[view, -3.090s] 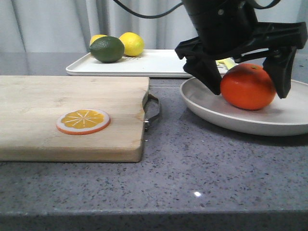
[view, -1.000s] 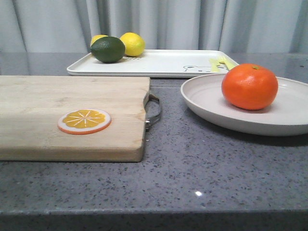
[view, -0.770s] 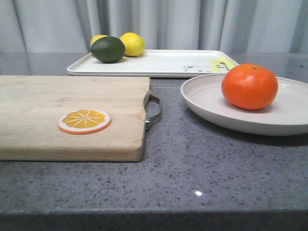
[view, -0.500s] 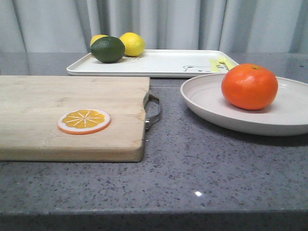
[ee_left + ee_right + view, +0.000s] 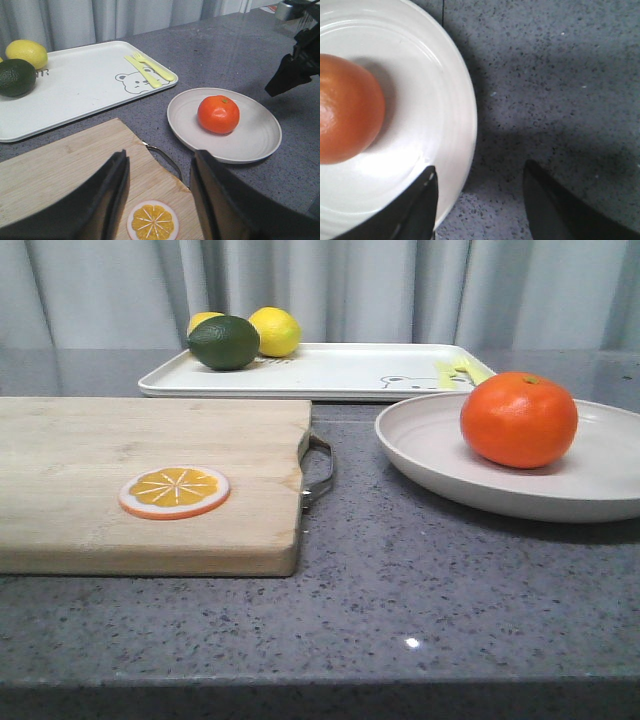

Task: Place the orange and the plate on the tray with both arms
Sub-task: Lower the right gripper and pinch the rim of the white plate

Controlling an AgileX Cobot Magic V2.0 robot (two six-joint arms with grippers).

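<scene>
The orange (image 5: 518, 420) rests on the off-white plate (image 5: 430, 455) at the right of the table. The white tray (image 5: 340, 370) lies behind it. Neither gripper shows in the front view. In the left wrist view my left gripper (image 5: 161, 157) is open and empty, high above the cutting board, with the orange (image 5: 218, 114), the plate (image 5: 260, 145) and the tray (image 5: 85, 85) beyond it. In the right wrist view my right gripper (image 5: 480, 167) is open and empty. It straddles the plate's rim (image 5: 462, 115), one finger over the plate and one over the table, beside the orange (image 5: 347, 110).
A wooden cutting board (image 5: 120, 450) with a metal handle (image 5: 318, 472) and an orange slice disc (image 5: 174, 491) fills the left. Two lemons (image 5: 274, 331) and a lime (image 5: 223, 342) sit on the tray's left end, and a yellow fork and knife (image 5: 149, 70) on its right end.
Earlier my left gripper stood open around the orange in the front view. It has since left that view. Nothing on the table has moved since then.
</scene>
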